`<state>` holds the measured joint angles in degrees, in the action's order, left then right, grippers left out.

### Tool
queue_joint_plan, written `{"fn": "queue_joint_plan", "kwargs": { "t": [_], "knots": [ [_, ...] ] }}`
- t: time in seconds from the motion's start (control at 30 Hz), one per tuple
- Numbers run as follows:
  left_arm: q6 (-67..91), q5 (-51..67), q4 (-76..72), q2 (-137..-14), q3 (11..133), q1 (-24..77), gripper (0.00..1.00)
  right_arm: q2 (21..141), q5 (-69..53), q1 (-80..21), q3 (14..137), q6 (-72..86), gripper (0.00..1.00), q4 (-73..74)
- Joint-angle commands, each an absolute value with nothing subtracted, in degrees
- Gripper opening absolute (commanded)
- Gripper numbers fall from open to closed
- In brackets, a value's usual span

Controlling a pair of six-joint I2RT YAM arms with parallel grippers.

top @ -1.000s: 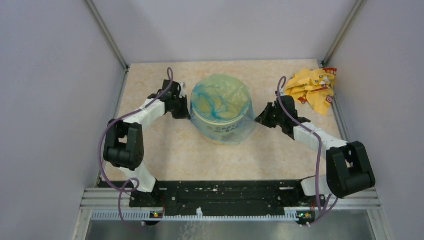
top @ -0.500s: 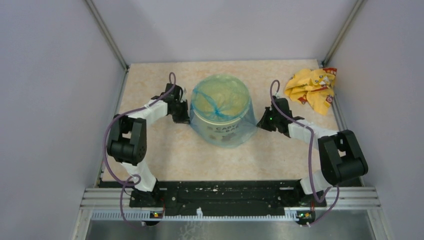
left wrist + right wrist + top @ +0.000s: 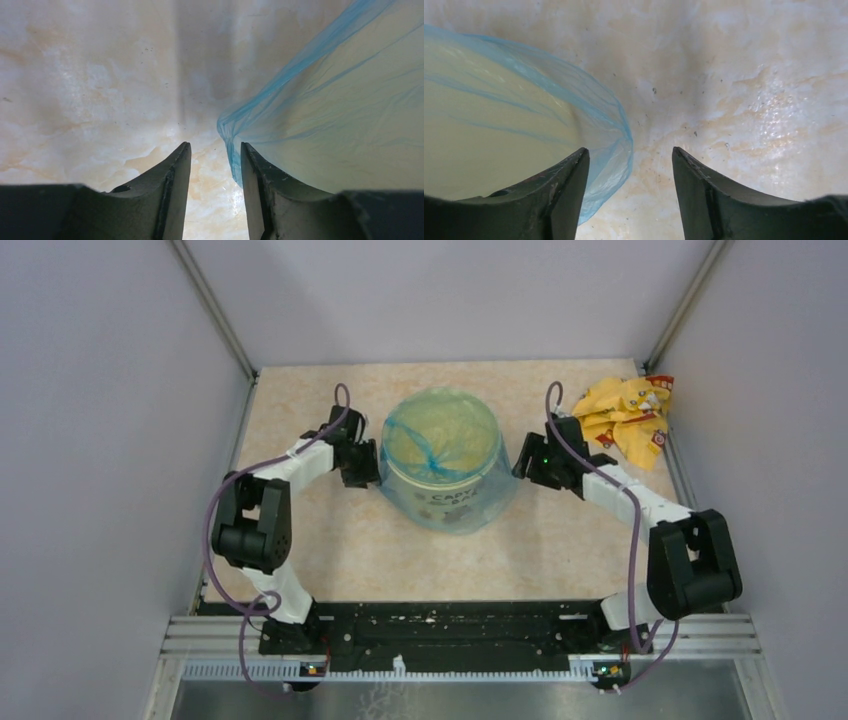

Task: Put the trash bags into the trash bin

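Observation:
The pale yellow trash bin (image 3: pixel 447 504) stands mid-table. The blue trash bag (image 3: pixel 440 436) lines it, its mouth folded over the rim and hanging down the outside wall. My left gripper (image 3: pixel 368 468) sits low at the bin's left side, open. In the left wrist view (image 3: pixel 214 146) a fold of the bag (image 3: pixel 320 115) hangs just beyond the right finger, and the bag's edge also shows between the jaws. My right gripper (image 3: pixel 522 466) is at the bin's right side, open. In the right wrist view (image 3: pixel 630 150) the bag's loose edge (image 3: pixel 609 150) lies beside the left finger, ungripped.
A crumpled yellow-and-red wrapper (image 3: pixel 625 420) lies at the back right corner, just behind the right arm. Grey walls enclose the table on the left, right and back. The arm bases stand on the black rail (image 3: pixel 450 625) at the near edge.
Both grippers have gone from shut on the bag's edge to open, letting the film go. The right gripper has shifted a little towards the back. The bag's skirt hangs slack against the bin.

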<state>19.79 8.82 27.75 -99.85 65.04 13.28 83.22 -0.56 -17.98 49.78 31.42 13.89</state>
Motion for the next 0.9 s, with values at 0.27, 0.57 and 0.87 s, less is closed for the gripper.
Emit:
{"fn": "queue_joint_plan", "kwargs": {
  "t": [0.27, 0.57, 0.87],
  "knots": [
    [19.4, 2.6, 29.3, -92.6, 68.5, 13.4, 0.59, 74.9, 3.4, -18.9, 68.2, 26.6, 0.74, 32.9],
    [19.4, 4.0, 29.1, -86.6, 68.1, 13.4, 0.59, 78.8, 6.0, -27.2, 87.8, 22.5, 0.81, 44.7],
    [19.1, 8.1, 29.1, -81.4, 67.0, 13.4, 0.55, 93.7, 9.2, -39.6, 110.3, 18.3, 0.80, 54.2]
  ]
}}
